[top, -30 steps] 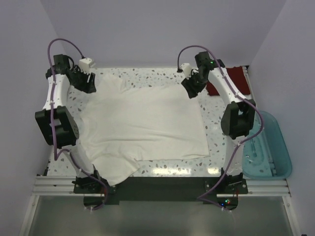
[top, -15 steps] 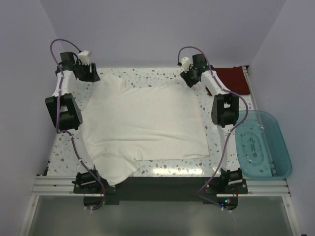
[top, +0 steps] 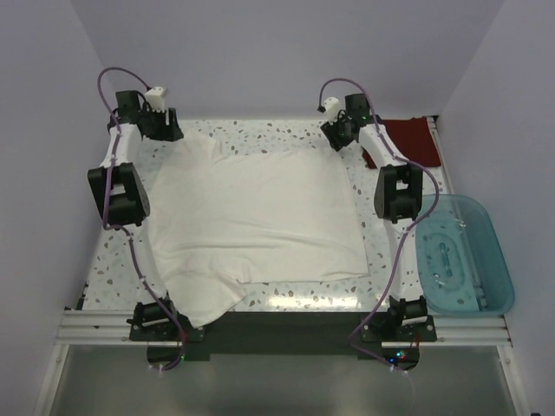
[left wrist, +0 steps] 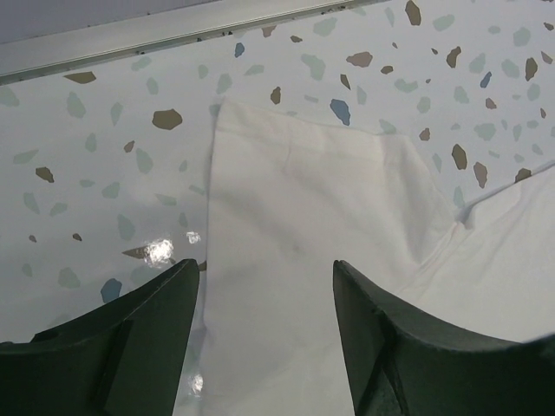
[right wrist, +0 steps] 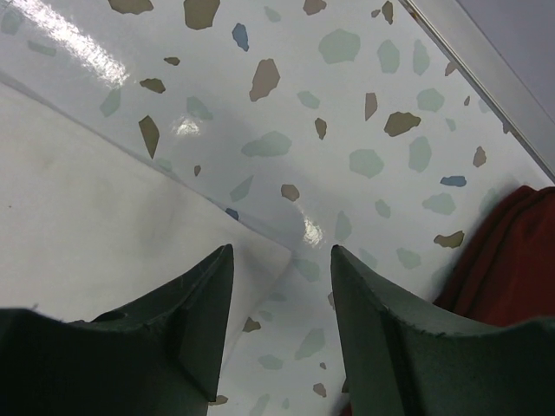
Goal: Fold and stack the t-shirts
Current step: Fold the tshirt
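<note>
The white t-shirt (top: 256, 221) lies spread flat over the speckled table (top: 273, 132). My left gripper (top: 166, 132) is open at its far left corner; in the left wrist view the gripper (left wrist: 264, 269) straddles the sleeve (left wrist: 303, 234) with nothing gripped. My right gripper (top: 340, 137) is open at the shirt's far right corner; in the right wrist view the gripper (right wrist: 282, 253) sits over the corner of the white cloth (right wrist: 104, 217). The dark red folded t-shirt (top: 409, 139) lies at the far right and shows in the right wrist view (right wrist: 507, 260).
A translucent teal bin (top: 460, 253) stands off the table's right side. Walls close in the far, left and right sides. A metal rail (left wrist: 173, 30) runs along the table's far edge.
Both arms have reached farther toward the back wall, and the grippers have come down at the shirt's two far corners. The shirt has not visibly moved.
</note>
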